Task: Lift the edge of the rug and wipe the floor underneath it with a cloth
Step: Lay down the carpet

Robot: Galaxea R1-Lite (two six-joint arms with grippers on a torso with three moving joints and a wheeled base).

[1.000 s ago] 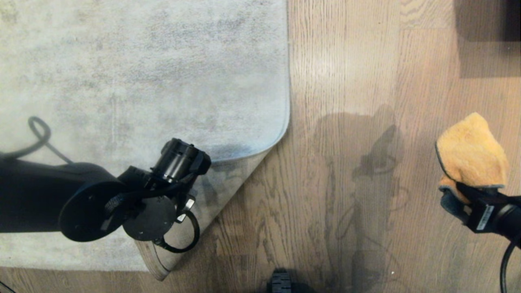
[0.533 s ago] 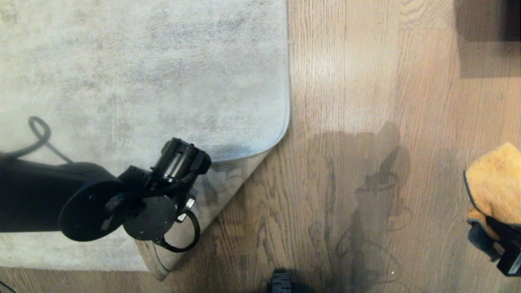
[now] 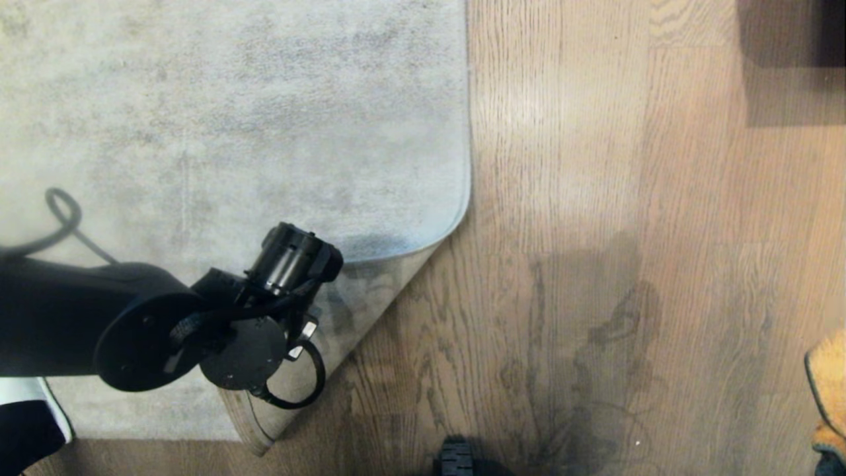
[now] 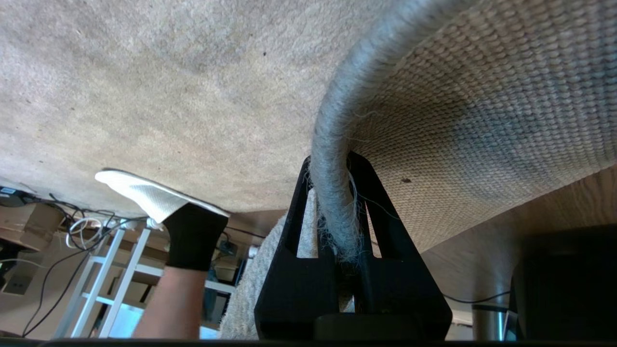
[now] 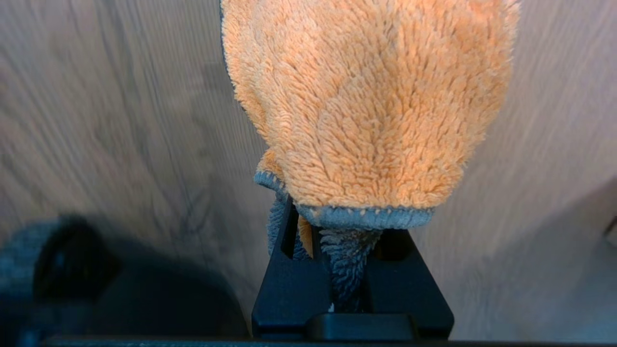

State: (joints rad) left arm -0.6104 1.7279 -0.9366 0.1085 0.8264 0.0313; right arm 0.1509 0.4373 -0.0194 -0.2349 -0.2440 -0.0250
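Note:
The pale grey rug (image 3: 231, 119) covers the left of the floor (image 3: 595, 198). Its near right corner is raised, with the rug edge (image 3: 386, 281) peeled up and the woven tan backing (image 4: 482, 96) showing. My left gripper (image 4: 330, 168) is shut on the rug edge (image 4: 332, 144) and holds it off the floor; in the head view the left arm (image 3: 264, 311) hides the fingers. My right gripper (image 5: 337, 217) is shut on the orange cloth (image 5: 371, 96), which has a blue-grey hem and hangs above bare floor (image 5: 96, 120). Only a corner of the cloth (image 3: 829, 390) shows at the near right.
A person's foot in a white slipper (image 3: 33, 410) and black sock (image 4: 193, 236) stands on the rug's near left. A dark block (image 3: 793, 59) sits at the far right. Part of my base (image 3: 455, 459) shows at the near edge. Cables and a white frame (image 4: 96, 270) lie beyond the rug.
My right gripper has drawn the cloth back toward the near right, almost out of the head view. A slippered foot has come in at the near left. The left arm has stayed still.

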